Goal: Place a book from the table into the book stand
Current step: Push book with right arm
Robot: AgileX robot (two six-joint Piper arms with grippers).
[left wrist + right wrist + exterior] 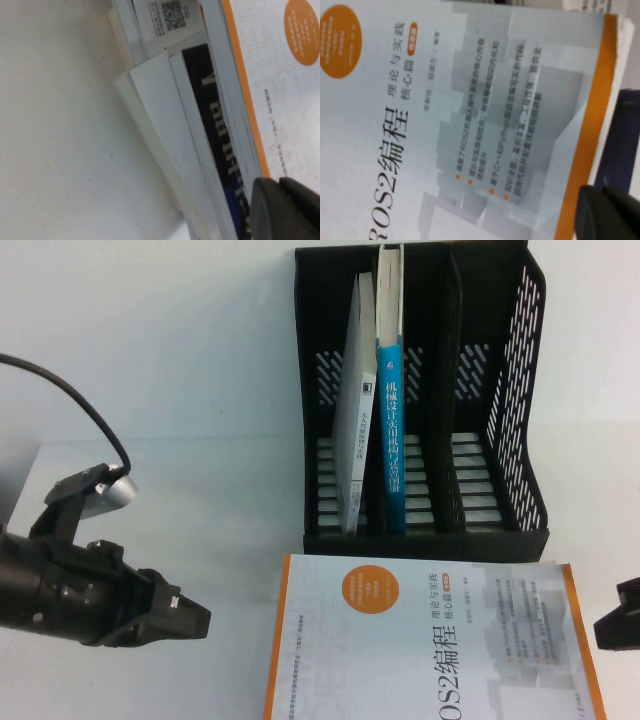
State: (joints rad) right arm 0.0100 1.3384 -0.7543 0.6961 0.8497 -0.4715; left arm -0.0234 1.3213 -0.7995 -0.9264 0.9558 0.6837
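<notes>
The ROS2 book (430,640) lies at the table's (180,360) near edge. The left gripper (190,618) (jaws pressed together) should part them first; the right gripper (618,625), just beside the book's right edge, jaws unclear.

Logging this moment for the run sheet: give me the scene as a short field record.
book: ROS2 book flat on the table, on top of other books
book stand: black rack behind it, holding a white book and a blue-spined book upright
left gripper: shut, left of the book
right gripper: at the book's right edge
</notes>
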